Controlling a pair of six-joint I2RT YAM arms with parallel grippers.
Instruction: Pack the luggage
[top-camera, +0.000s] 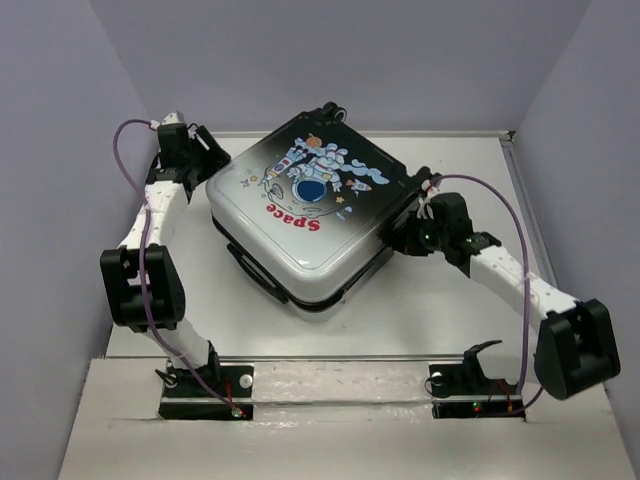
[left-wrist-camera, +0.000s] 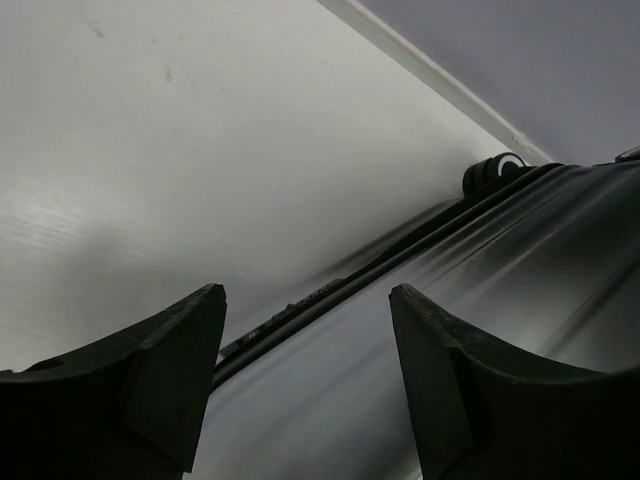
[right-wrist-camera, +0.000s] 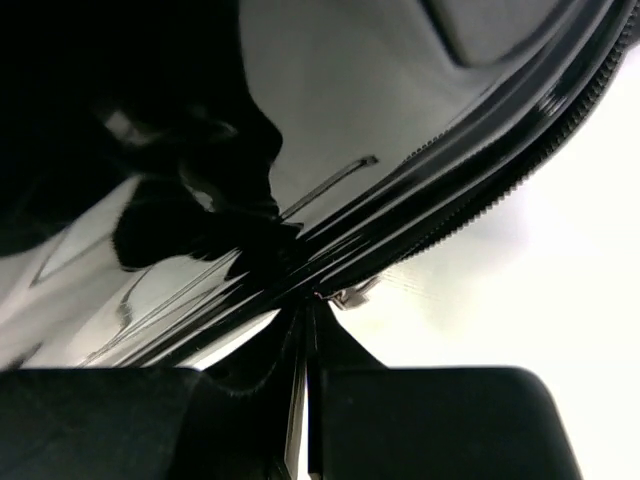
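Left gripper (top-camera: 203, 152), upper left of the top view: jaws wide, holding nothing, at the upper-left edge of the small hard-shell suitcase (top-camera: 300, 240) (white fading to black, astronaut print, red "Space"). Suitcase is closed and lies flat, print up, at centre frame on the white table (top-camera: 450, 300). Left wrist view: zip seam runs between the fingers, black wheel (left-wrist-camera: 495, 172) upper right. Right gripper (top-camera: 410, 218) is closed at the suitcase's right corner. A small metal zip pull (right-wrist-camera: 348, 296) sits just beside its tips; can't tell if it's pinched.
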